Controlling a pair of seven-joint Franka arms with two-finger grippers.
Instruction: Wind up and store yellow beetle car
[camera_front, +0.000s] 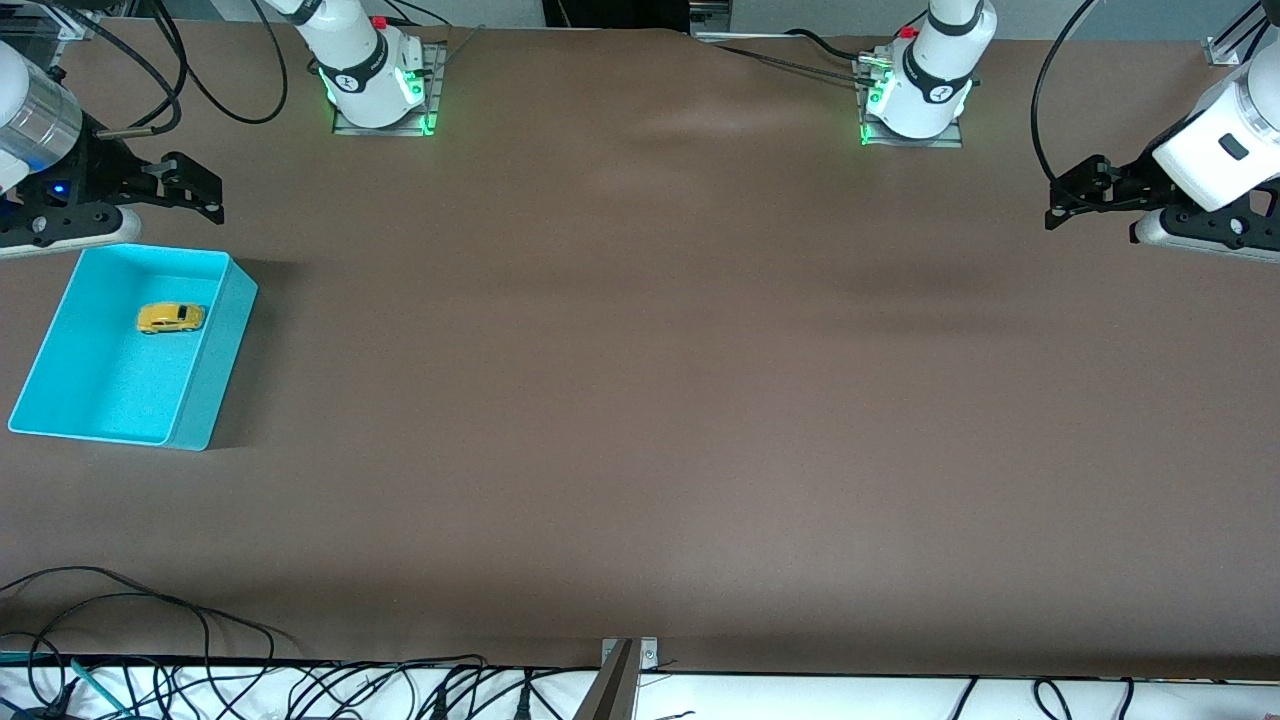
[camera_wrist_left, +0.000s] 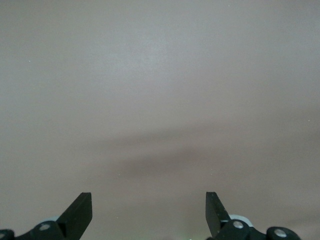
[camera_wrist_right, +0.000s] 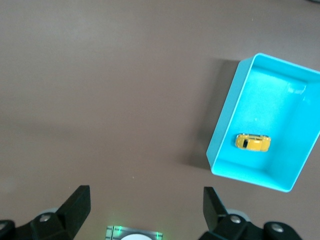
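Observation:
The yellow beetle car (camera_front: 170, 317) lies inside the turquoise bin (camera_front: 222, 345) at the right arm's end of the table. It also shows in the right wrist view (camera_wrist_right: 252, 142), on the floor of the bin (camera_wrist_right: 224, 126). My right gripper (camera_front: 203, 190) is open and empty, up in the air over the table just beside the bin's edge that lies farthest from the front camera. My left gripper (camera_front: 1062, 205) is open and empty over bare table at the left arm's end. The left wrist view shows only its fingers (camera_wrist_left: 80, 212) and brown table.
The brown tabletop (camera_front: 640, 400) spreads between the two arms. The arm bases (camera_front: 378, 95) (camera_front: 915, 105) stand with green lights at the table's edge farthest from the front camera. Loose cables (camera_front: 150, 620) lie along the edge nearest that camera.

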